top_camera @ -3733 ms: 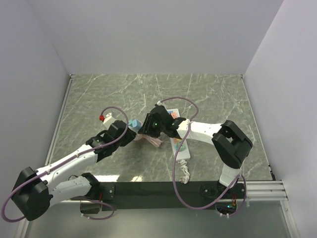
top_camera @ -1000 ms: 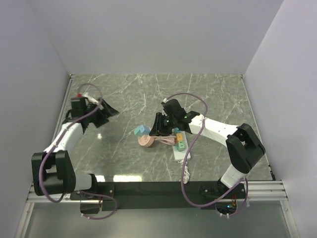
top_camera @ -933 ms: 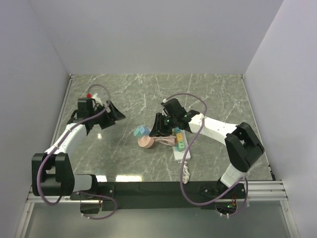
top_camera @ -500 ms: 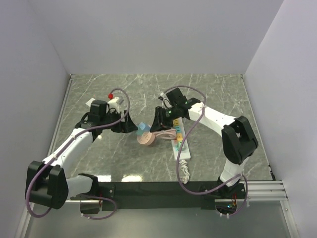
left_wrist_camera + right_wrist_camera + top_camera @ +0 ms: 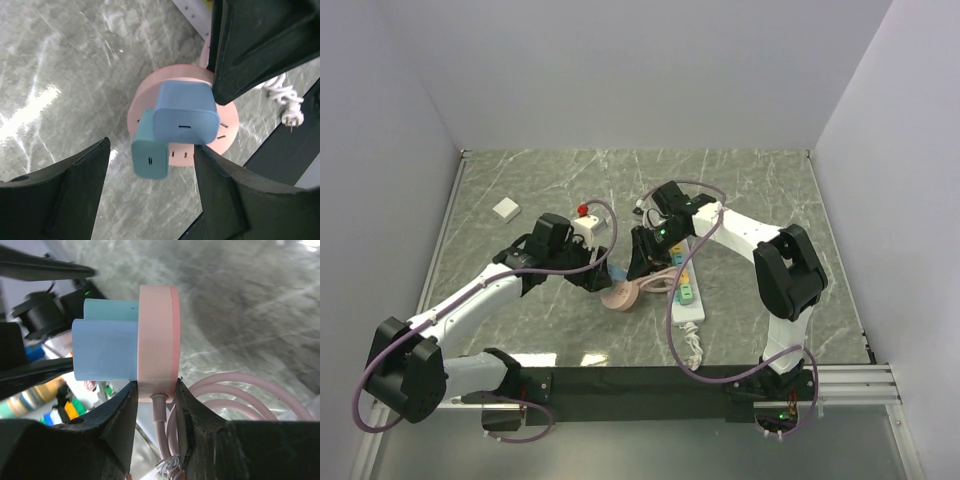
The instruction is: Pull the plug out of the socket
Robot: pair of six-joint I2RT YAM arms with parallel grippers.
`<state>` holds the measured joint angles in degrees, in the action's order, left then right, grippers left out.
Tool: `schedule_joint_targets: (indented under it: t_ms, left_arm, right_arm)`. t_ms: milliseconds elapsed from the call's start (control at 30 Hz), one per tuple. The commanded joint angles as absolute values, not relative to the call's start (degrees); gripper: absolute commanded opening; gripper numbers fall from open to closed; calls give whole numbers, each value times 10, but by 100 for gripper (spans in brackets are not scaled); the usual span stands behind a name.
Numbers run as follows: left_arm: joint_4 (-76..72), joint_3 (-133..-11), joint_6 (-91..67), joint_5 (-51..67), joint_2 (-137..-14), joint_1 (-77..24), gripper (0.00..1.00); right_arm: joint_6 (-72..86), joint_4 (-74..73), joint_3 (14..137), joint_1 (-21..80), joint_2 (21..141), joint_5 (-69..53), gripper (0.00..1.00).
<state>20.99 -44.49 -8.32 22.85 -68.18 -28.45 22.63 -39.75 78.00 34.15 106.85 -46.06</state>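
A round pink socket stands on edge off the table, and my right gripper is shut on its rim. A blue plug and a teal plug stick out of its face. My left gripper is open, with its fingers on either side of the two plugs and touching neither. In the top view the pink socket hangs between the left gripper and the right gripper. The long white power strip lies flat just right of them.
The coiled pink cord hangs from the pink socket. A small white block lies on the table at the far left. The strip's short white cord trails toward the near edge. Walls close in the left, back and right sides.
My left arm has swung from the far left of the table in to the pink socket, and its jaws have narrowed. The right gripper kept its hold and drew the socket slightly nearer.
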Motion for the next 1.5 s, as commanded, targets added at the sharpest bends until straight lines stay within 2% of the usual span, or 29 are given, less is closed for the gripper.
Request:
schedule_joint_targets:
  t_ms: [0, 267, 367, 400, 500, 667, 833, 1167, 1467]
  left_arm:
    - [219, -468, -55, 204, -669, -299, 73]
    - [202, -463, -51, 207, -678, -304, 69]
    - [201, -472, -50, 233, -693, -308, 34]
    - [207, -475, -48, 239, -699, -316, 18]
    - [215, -489, -46, 250, -711, -329, 0]
    - [243, -534, -38, 239, -694, -332, 1]
    - [268, -566, -26, 157, -682, -332, 1]
    - [234, -547, -54, 184, -693, -332, 1]
    - [228, -579, -76, 111, -774, -344, 1]
  right_arm:
    - [202, -406, 817, 333, 1065, -560, 0]
    - [149, -446, 831, 328, 1071, -600, 0]
    - [125, -462, 824, 328, 1071, -611, 0]
    - [121, -462, 820, 329, 1069, -614, 0]
    - [125, -452, 809, 329, 1071, -612, 0]
    - [135, -477, 820, 329, 1094, -460, 0]
    - [141, -483, 819, 328, 1114, -374, 0]
    - [171, -425, 794, 330, 1095, -374, 0]
    - [217, -403, 802, 337, 1099, -306, 0]
